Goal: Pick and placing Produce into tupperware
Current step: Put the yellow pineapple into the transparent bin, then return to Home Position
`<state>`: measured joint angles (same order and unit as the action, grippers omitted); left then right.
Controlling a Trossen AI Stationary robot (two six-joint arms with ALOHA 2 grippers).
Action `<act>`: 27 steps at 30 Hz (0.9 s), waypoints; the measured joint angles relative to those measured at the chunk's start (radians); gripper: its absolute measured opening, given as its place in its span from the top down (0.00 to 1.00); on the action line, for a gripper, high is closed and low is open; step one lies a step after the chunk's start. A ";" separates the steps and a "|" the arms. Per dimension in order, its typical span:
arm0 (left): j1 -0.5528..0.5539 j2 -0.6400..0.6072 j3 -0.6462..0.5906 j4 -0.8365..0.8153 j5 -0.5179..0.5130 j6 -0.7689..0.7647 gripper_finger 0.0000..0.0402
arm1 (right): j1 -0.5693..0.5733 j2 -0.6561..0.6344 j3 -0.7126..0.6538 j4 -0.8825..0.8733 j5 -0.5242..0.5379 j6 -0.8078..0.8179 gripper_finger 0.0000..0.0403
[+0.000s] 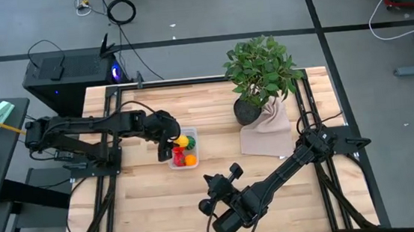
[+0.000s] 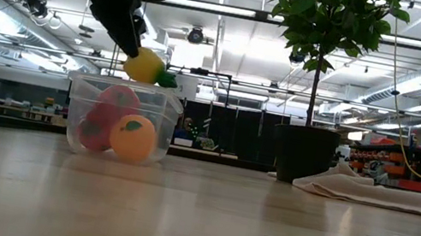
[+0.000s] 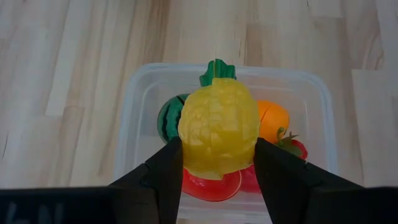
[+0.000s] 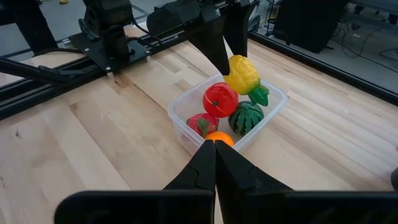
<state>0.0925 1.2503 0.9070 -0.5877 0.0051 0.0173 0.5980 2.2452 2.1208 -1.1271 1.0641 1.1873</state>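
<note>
Tupperware (image 1: 182, 150) is set on the tabletop (image 1: 194, 194) near the left arm, already holding a tomato (image 4: 220, 99), watermelon (image 4: 247, 117), orange (image 2: 133, 137) and strawberry (image 4: 200, 124). A yellow pineapple (image 3: 219, 133) is clamped by the left end effector (image 3: 217, 155) just above the rim (leafy end pointing away). It should be lowered into the free gap, released gently, then the arm lifted straight up. The right end effector (image 4: 215, 163) is kept closed and empty, well apart

Left gripper (image 2: 136, 57) jaws grip pineapple (image 2: 145, 65) above tupperware (image 2: 119, 119).
</note>
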 joint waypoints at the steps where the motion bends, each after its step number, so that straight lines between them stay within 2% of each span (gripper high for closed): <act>1: 0.000 0.000 0.000 0.000 0.000 -0.002 0.54 | 0.000 0.000 0.000 0.000 0.000 0.000 0.98; 15: 0.000 0.000 0.000 0.001 0.063 -0.033 0.33 | 0.000 0.000 0.000 0.000 -0.011 0.018 0.98; 22: 0.000 0.000 0.000 0.011 0.075 -0.036 0.30 | 0.000 0.000 0.000 0.000 -0.011 0.018 0.98; 25: -0.001 -0.015 0.000 0.124 0.133 -0.038 0.32 | 0.000 0.000 0.000 0.000 -0.011 0.018 0.98; 27: -0.009 -0.047 0.000 0.274 0.163 -0.070 0.35 | 0.000 0.000 0.000 0.000 -0.012 0.021 0.98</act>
<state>0.0832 1.2032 0.9072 -0.3137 0.1679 -0.0530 0.5980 2.2452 2.1208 -1.1276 1.0521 1.2088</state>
